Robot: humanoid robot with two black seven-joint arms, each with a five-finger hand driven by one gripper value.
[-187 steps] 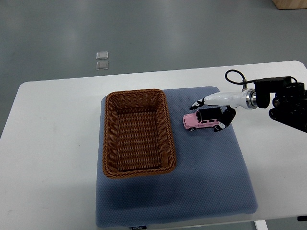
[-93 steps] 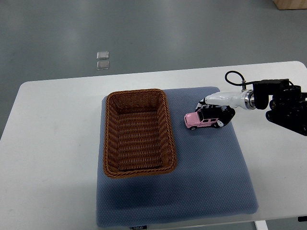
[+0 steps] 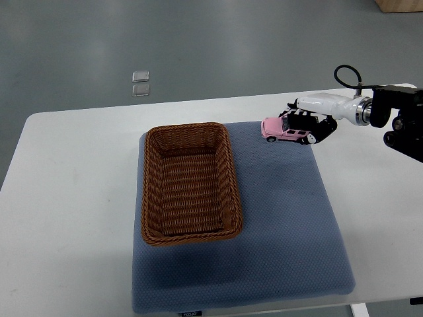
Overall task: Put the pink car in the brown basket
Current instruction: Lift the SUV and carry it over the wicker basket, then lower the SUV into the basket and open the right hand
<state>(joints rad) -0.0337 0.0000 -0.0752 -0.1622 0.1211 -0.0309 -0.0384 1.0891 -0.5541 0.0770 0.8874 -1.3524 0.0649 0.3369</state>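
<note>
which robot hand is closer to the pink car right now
Right. The right robot hand grips the pink car, holding it beyond the brown basket's far right corner. The left robot hand is out of view.

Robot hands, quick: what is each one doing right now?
Left hand: not in view.
Right hand: fingers closed on the pink car, holding it up over the blue mat's far right corner, to the right of the brown basket.

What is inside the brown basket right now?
Nothing: the brown basket shows only its woven bottom and walls. The pink car is outside it, held by the right hand above the far edge of the blue mat. No part of the inside is covered.
</note>
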